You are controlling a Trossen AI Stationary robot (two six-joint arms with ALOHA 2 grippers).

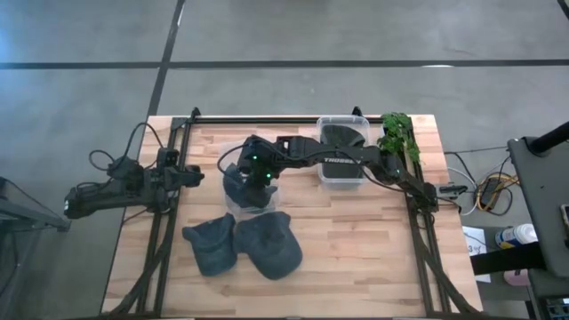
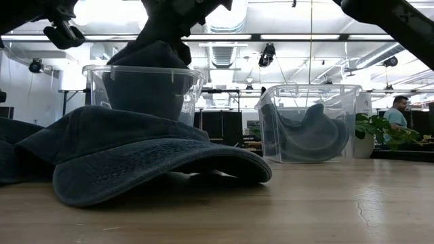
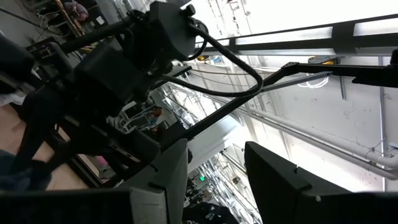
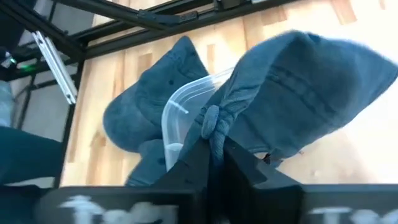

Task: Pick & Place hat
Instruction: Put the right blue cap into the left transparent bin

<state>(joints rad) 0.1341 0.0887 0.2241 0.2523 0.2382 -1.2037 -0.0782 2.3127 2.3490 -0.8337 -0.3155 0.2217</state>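
Note:
My right gripper (image 4: 214, 155) is shut on a blue-grey hat (image 4: 298, 93) that stands in a clear tub (image 2: 142, 91) left of the table's middle (image 1: 250, 197). In the low view the hat's top peaks above the tub's rim into the gripper (image 2: 169, 34). Two more blue-grey hats (image 1: 211, 246) (image 1: 269, 247) lie flat on the table, nearer than the tub. A second clear tub (image 1: 342, 149) at the far right holds a dark hat (image 2: 312, 129). My left gripper (image 3: 214, 180) waits open at the table's left edge, pointing upward. My right gripper pinches a bunched fold of the hat's crown (image 4: 214, 121) between its two fingers, slanting down from above and from the table's right. The cloth gathers into a knot at the fingertips. The hat hangs below them, its lower part inside the clear tub.
A green plant (image 1: 397, 133) stands at the table's far right corner. Black frame rails (image 1: 267, 117) run along the far edge and both sides. Bare wood lies at the near right (image 1: 364, 258). A person (image 2: 400, 108) shows in the room beyond.

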